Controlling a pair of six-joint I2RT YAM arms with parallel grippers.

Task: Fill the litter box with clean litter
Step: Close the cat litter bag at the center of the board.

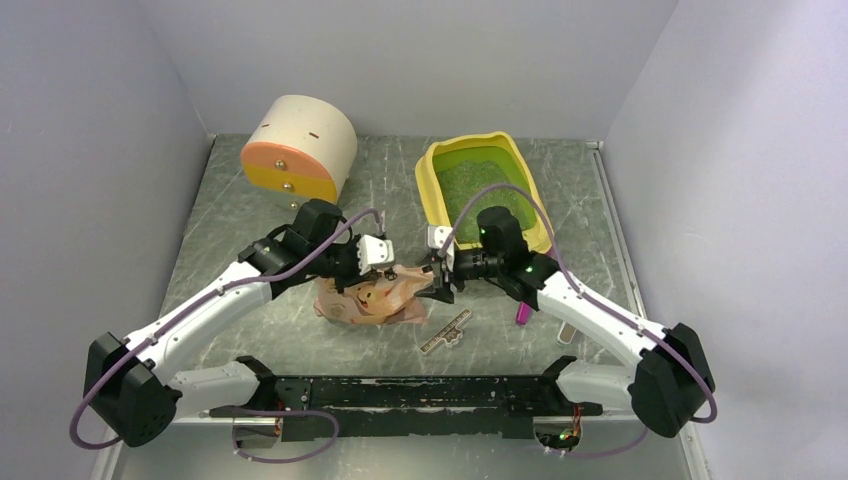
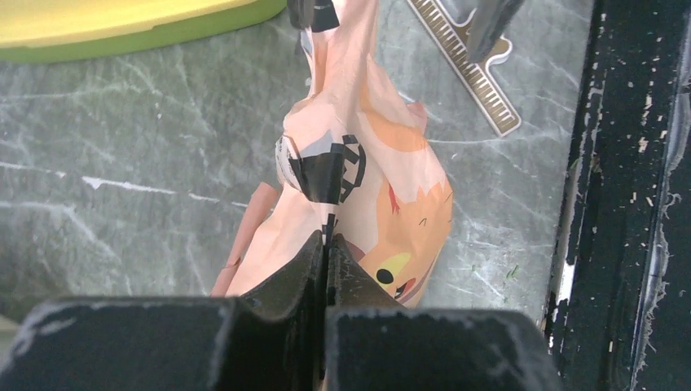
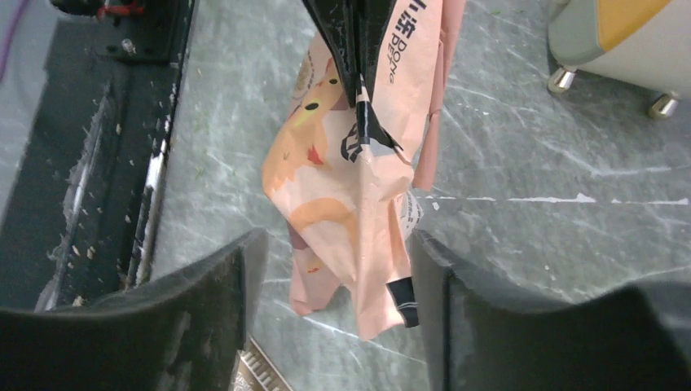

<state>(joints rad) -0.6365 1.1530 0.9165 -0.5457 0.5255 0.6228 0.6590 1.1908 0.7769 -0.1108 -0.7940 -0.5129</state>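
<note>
**Operator:** What lies nearest me, and what am I holding?

**Spotter:** Nearest you, on the grey marbled table (image 1: 330, 345), is a slim toothed strip (image 1: 445, 332), untouched. Just beyond it is the pink printed film bag with the cartoon cat (image 1: 368, 298). Your left gripper (image 2: 327, 244) is clamped tight on a pinch of film at the bag's far edge. Your right gripper (image 3: 334, 261) has its jaws apart, one on either side of the bag's loose right corner, gripping nothing. I cannot tell whether the bag's belly rests on the table.

**Operator:** How will it handle?

**Spotter:** Soft and limp, I judge. The film is creased and folds on itself, so it will sag wherever you leave it unsupported. It also looks slick enough to slip from a shallow pinch. Any granules inside will run to the lowest point. Take that corner deep between your right jaws, on the flat edge, not the bulge.

**Operator:** And the box?

**Spotter:** Far right, beyond your right wrist, is the yellow plastic litter box with the lime-green inner pan (image 1: 430, 172). The clean litter, pale greenish granules (image 1: 470, 190), lies there in a loose speckled layer. It looks light and loose, so pour low or it may scatter. Far left stands the cream-and-orange cylindrical container (image 1: 300, 150).
</note>
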